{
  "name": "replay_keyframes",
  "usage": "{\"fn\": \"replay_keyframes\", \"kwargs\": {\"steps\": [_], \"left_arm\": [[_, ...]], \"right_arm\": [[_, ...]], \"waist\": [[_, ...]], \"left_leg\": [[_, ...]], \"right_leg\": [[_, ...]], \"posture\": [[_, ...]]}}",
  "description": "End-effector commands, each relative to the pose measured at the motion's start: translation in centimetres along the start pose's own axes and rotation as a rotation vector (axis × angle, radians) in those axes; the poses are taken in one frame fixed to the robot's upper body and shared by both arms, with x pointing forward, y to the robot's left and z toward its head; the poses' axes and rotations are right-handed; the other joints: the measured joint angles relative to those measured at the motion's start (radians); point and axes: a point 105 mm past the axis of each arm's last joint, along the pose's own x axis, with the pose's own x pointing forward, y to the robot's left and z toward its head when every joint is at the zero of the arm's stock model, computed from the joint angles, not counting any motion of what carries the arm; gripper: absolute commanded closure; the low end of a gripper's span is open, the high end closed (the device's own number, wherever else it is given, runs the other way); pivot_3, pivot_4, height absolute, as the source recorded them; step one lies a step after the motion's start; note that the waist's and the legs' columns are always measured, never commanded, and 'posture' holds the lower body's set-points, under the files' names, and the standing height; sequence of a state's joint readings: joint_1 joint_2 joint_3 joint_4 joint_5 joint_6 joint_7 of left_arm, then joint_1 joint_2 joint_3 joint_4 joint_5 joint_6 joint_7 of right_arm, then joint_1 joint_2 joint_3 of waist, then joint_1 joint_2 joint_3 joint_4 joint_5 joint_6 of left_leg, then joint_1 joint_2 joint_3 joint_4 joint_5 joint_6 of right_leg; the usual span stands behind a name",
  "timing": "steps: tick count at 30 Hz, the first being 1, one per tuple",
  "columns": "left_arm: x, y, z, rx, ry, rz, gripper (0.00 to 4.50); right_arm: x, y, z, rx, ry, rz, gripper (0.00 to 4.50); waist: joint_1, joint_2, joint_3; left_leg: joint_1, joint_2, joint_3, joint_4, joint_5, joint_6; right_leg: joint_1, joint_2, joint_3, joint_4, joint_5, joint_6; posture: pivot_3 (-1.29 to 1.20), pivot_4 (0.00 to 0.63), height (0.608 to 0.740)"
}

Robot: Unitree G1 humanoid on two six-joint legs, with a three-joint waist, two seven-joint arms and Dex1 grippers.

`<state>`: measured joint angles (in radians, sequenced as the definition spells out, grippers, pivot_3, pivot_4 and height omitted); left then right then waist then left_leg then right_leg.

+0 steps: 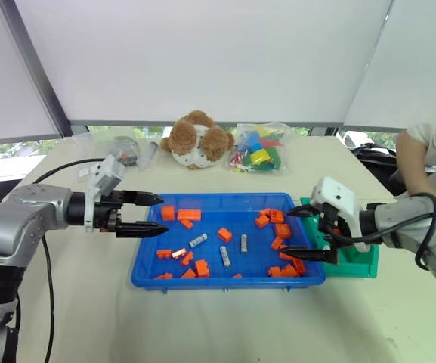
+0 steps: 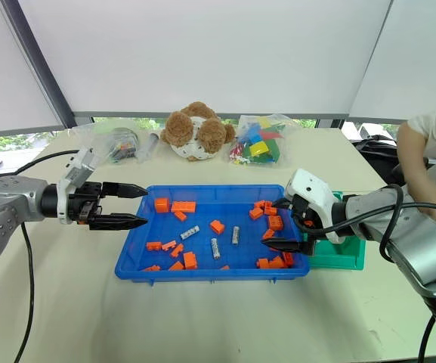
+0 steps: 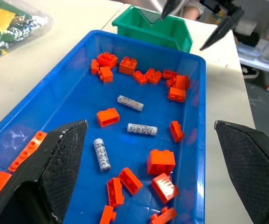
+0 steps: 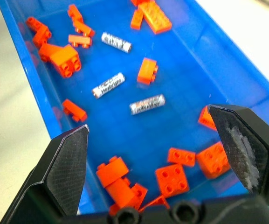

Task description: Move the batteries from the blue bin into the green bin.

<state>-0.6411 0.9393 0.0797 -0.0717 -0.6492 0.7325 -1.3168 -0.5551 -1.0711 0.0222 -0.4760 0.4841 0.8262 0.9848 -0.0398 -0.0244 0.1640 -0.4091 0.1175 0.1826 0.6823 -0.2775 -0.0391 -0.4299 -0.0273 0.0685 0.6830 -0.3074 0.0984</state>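
three batteries lying in blue bin, green bin beside

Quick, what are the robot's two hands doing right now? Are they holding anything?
Left hand: open, holding nothing, at the blue bin's left end.
Right hand: open, holding nothing, at the right end.

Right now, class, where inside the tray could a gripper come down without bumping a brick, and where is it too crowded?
In the blue bin, bare floor lies in the middle, around the three batteries, and along the far wall between the two brick groups. Orange bricks crowd the end nearest the green bin, and more cluster at the near left corner.
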Motion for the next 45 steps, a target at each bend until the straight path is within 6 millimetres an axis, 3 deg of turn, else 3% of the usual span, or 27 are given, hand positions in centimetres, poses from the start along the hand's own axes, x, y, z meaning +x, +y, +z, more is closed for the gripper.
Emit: {"fn": "replay_keyframes", "kwargs": {"steps": [1,9,20,23,29,34,38,45], "left_arm": [[-0.4,-0.6,1.0,0.026,-0.016,-0.008,0.00],[-0.5,-0.3,0.9,0.000,0.000,-0.019,0.00],[-0.2,0.5,1.1,0.022,0.019,-0.019,0.00],[-0.3,0.4,1.1,0.024,0.020,-0.018,0.00],[-0.6,0.4,0.7,0.031,0.027,0.005,0.00],[-0.5,0.3,0.7,0.037,0.023,0.009,0.00],[-0.5,0.2,0.8,0.043,0.021,0.016,0.00],[-0.8,-0.3,0.6,0.046,0.050,0.014,0.00]], "right_arm": [[0.0,-0.2,0.7,-0.034,-0.022,-0.003,0.04],[1.2,-0.2,1.0,-0.040,-0.039,0.027,0.04],[3.5,-1.7,1.5,-0.049,-0.079,-0.001,0.04],[5.2,-1.6,2.5,-0.058,-0.113,0.041,0.04],[10.8,-0.2,3.6,-0.103,-0.114,0.201,0.04],[13.7,0.2,4.0,-0.130,-0.104,0.256,0.04],[17.3,0.3,4.0,-0.120,-0.089,0.285,0.04],[19.9,0.1,2.9,-0.152,-0.034,0.311,0.04]], "waist": [[0.000,0.000,0.000],[-0.002,0.000,0.000],[-0.003,0.000,0.000],[-0.006,0.000,0.000],[-0.006,0.000,0.000],[-0.003,0.000,0.000],[-0.009,-0.001,0.000],[-0.027,-0.001,0.000]], "left_leg": [[0.000,0.000,0.000,0.000,0.000,0.000],[0.000,0.000,0.000,0.000,0.000,0.000],[0.000,0.000,0.000,0.000,0.000,0.000],[0.000,0.000,0.000,0.000,0.000,0.000],[-0.001,0.000,0.001,-0.001,0.000,0.000],[-0.001,0.000,0.001,0.000,0.000,0.000],[-0.001,0.000,0.001,0.000,0.000,0.000],[-0.001,0.000,0.001,0.000,0.000,0.000]], "right_leg": [[0.000,0.000,0.000,0.000,0.000,0.000],[0.000,0.000,0.000,0.000,0.000,0.000],[-0.001,0.000,0.000,0.000,0.000,0.000],[-0.001,0.000,0.000,0.000,0.000,0.000],[-0.002,0.000,0.000,0.001,0.000,0.000],[-0.002,0.000,0.000,0.001,0.000,0.000],[-0.002,0.000,0.000,0.001,0.000,0.000],[-0.002,0.000,-0.001,0.002,0.000,0.000]], "posture": [[0.00,0.150,0.733],[0.00,0.150,0.733],[0.00,0.150,0.733],[0.00,0.150,0.733],[0.00,0.150,0.733],[0.00,0.150,0.733],[0.00,0.150,0.733],[0.00,0.150,0.733]]}}
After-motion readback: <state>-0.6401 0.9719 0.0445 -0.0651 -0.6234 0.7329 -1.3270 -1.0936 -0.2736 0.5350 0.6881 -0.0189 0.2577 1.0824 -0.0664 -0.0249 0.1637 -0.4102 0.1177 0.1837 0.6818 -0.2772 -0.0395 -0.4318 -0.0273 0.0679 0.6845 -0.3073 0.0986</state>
